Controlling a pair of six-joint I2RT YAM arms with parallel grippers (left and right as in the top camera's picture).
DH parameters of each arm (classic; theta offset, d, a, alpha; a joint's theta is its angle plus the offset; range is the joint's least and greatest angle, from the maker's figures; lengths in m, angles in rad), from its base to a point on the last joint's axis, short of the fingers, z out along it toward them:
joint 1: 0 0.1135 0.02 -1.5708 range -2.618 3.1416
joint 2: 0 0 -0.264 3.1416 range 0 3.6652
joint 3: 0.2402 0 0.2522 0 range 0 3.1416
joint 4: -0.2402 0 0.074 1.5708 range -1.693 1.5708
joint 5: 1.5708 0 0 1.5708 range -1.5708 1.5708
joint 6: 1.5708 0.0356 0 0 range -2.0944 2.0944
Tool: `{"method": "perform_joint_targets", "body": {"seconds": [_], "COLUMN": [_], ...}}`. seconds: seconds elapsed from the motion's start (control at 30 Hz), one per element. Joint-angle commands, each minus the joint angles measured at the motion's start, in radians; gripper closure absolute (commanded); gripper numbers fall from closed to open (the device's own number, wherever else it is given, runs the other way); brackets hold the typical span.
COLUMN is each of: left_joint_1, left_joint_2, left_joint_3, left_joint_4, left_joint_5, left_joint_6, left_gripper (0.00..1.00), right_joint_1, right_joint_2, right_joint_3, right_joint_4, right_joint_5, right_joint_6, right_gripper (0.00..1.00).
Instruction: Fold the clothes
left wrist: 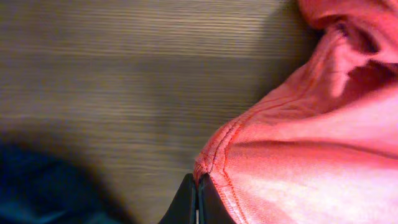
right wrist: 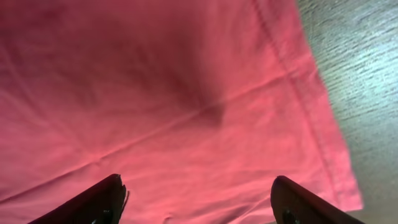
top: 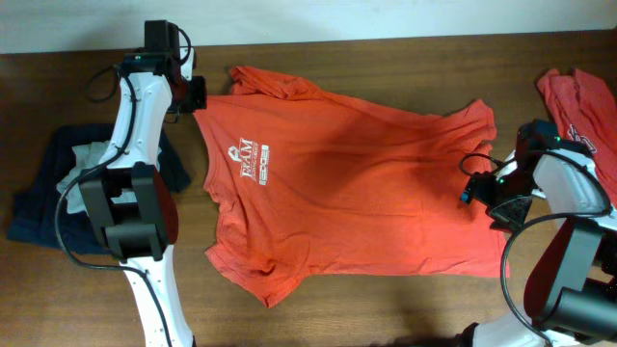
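Observation:
An orange-red T-shirt (top: 366,183) lies spread on the wooden table, collar to the left and hem to the right, with a small white chest logo (top: 246,154). My left gripper (top: 198,96) is at its upper-left shoulder edge. In the left wrist view the jaws (left wrist: 198,182) are shut, pinching the stitched edge of the shirt (left wrist: 311,155). My right gripper (top: 479,188) hovers over the hem at the right. The right wrist view shows that gripper (right wrist: 199,199) wide open over flat fabric (right wrist: 155,93), holding nothing.
A second orange-red shirt (top: 583,96) lies bunched at the far right, beside the right arm. A dark navy garment (top: 58,193) with something white on it sits at the left, under the left arm. Bare wood (left wrist: 124,74) shows beside the shirt's edge.

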Motion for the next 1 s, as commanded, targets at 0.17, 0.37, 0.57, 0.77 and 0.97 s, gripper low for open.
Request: {"method": "perform_joint_targets", "body": {"seconds": [0.17,0.37,0.57,0.77,0.97], "left_joint_1": [0.027,0.027,0.026,0.017,-0.036], "left_joint_2": [-0.002,-0.021,-0.068,-0.145,-0.211], "left_joint_3": [0.053,0.322,0.636,0.808,0.82], "left_joint_4": [-0.04,-0.249,-0.537,-0.71,-0.725], "left_joint_5": [-0.16,0.01,0.08,0.151,0.167], "left_joint_6": [-0.072,-0.046,-0.046,-0.046,-0.03], "left_gripper": [0.91,0.44,0.54,0.58,0.58], "right_joint_1": [0.0,0.001,-0.02,-0.021,0.021], "right_joint_2": [0.011,0.01,0.011,0.011,0.042], "right_joint_3": [-0.006,-0.005,-0.006,-0.006,-0.006], "right_joint_4": [0.021,0.031,0.088,0.378,0.589], "right_joint_5": [0.098,0.084,0.061,-0.284,-0.284], "right_joint_6": [0.046,0.045,0.029,-0.13,-0.103], "right_gripper": [0.2,0.19,0.26,0.85,0.96]}}
